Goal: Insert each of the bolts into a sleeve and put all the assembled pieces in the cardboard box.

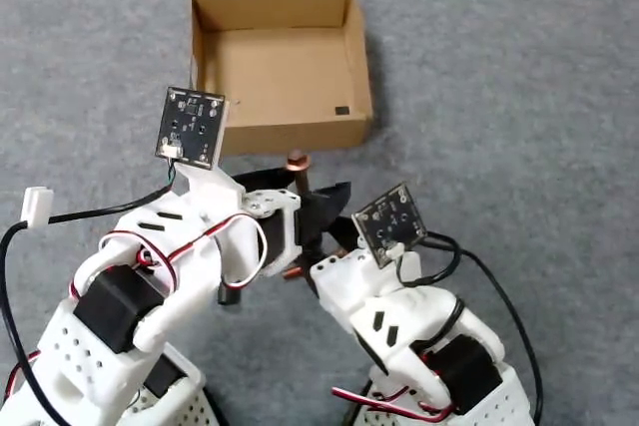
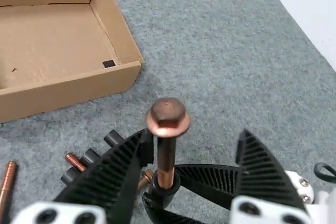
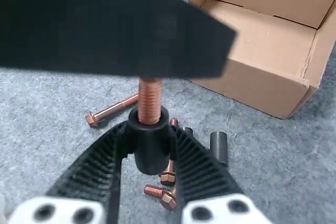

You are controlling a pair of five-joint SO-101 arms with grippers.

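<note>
A copper bolt (image 2: 167,117) stands upright with its threaded shaft (image 3: 150,99) down in a black sleeve (image 3: 150,145). My right gripper (image 3: 150,136) is shut on that sleeve and holds it above the grey carpet. My left gripper (image 2: 194,140) is open around the bolt's shaft, one finger (image 2: 113,174) close beside it and the other well apart. In the high view the bolt head (image 1: 296,160) sits just in front of the cardboard box (image 1: 290,132), where both grippers meet. The box (image 2: 68,90) holds no bolts or sleeves.
Loose copper bolts (image 3: 110,110) (image 3: 163,196) and spare black sleeves (image 3: 219,148) lie on the carpet under the grippers. In the left wrist view, more bolts (image 2: 6,190) (image 2: 76,161) and sleeves (image 2: 113,140) lie beside my left finger. The box's near wall (image 3: 252,90) is close.
</note>
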